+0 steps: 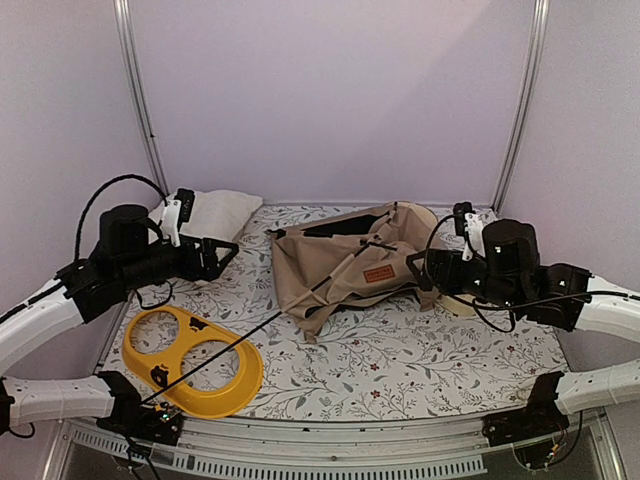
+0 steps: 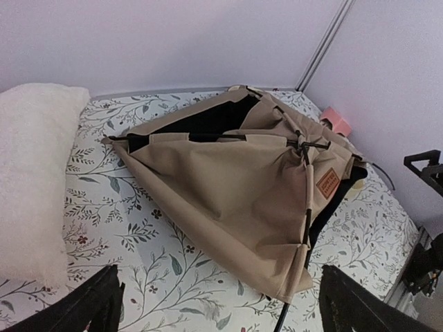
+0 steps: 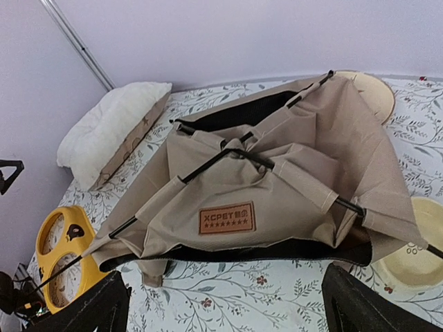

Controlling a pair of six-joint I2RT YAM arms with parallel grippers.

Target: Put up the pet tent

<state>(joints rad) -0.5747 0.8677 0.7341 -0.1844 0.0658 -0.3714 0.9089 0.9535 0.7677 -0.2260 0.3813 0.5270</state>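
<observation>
Yellow two-hole tray [image 1: 238, 393] beneath black pole [image 1: 300, 296], collapsed tan tent [image 1: 340, 268] behind

The pet tent [image 1: 345, 262] lies collapsed on the counter [image 1: 430, 360], a crumpled heap of beige canvas at the far middle. Thin black poles [image 3: 221, 155] cross its folds, and one long pole [image 1: 250, 330] juts out toward the near left corner. A brown label patch [image 3: 227, 218] faces the near right side. Dark inner fabric shows along the far edge.
</observation>
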